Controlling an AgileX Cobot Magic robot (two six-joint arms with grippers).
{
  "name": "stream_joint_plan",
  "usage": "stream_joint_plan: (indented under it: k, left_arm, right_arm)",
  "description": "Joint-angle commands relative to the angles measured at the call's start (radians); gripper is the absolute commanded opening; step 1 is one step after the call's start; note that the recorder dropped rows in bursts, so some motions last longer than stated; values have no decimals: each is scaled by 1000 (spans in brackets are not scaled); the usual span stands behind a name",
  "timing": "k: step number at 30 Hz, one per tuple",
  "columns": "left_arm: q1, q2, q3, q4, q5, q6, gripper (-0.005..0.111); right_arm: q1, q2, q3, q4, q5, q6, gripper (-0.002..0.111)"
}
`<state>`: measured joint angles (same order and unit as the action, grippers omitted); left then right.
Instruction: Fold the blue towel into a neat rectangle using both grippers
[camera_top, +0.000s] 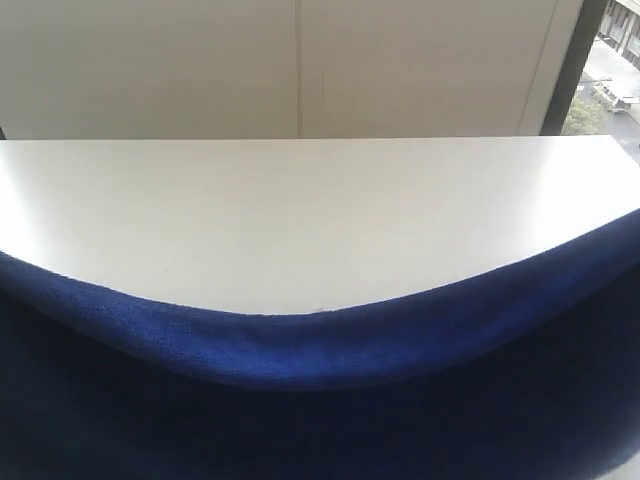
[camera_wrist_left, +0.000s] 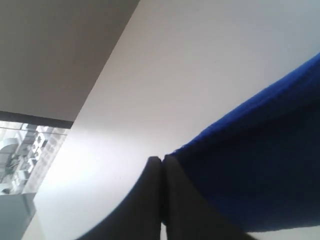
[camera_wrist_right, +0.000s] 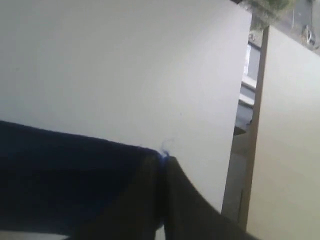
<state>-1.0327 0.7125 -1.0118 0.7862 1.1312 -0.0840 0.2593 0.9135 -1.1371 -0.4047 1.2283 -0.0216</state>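
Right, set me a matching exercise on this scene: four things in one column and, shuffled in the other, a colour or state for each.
Things:
1. blue towel
2. table
3. left gripper
4. window

Colours or states:
a. white
b. shut on a cloth edge
c. shows the outdoors
d. held up, sagging in the middle

Pairs: 1-d, 2-a, 3-b, 4-c

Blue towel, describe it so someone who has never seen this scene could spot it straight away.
Start at the broad white tabletop. In front of it, filling the bottom of the exterior view, hangs the deep blue plush towel, its top edge sagging in a curve. It is the only cloth and the only strong colour.
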Motion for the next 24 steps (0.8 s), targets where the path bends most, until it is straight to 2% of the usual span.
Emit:
stream_joint_plan:
  k: [1, 6, 11, 13, 19, 24]
  left_arm:
    - [-4, 54, 58, 107, 90, -16, 0]
    - [-4, 51, 44, 80, 90, -47, 0]
    - [-4, -6, 34, -188, 90, -24, 0]
    - [-4, -20, 34, -243, 90, -24, 0]
    - [-4, -18, 34, -150, 90, -25, 0]
    - [-4, 22, 56, -52, 90, -32, 0]
  right_arm:
    - [-2, 68, 40, -44, -67, 47, 0]
    - [-2, 59, 41, -32, -45, 74, 0]
    - [-2, -26, 43, 5, -7, 49, 0]
    - [-2, -77, 43, 15, -7, 44, 0]
    - [-2, -118, 62, 9, -7, 48, 0]
    - [-2, -35, 152, -78, -26, 82, 0]
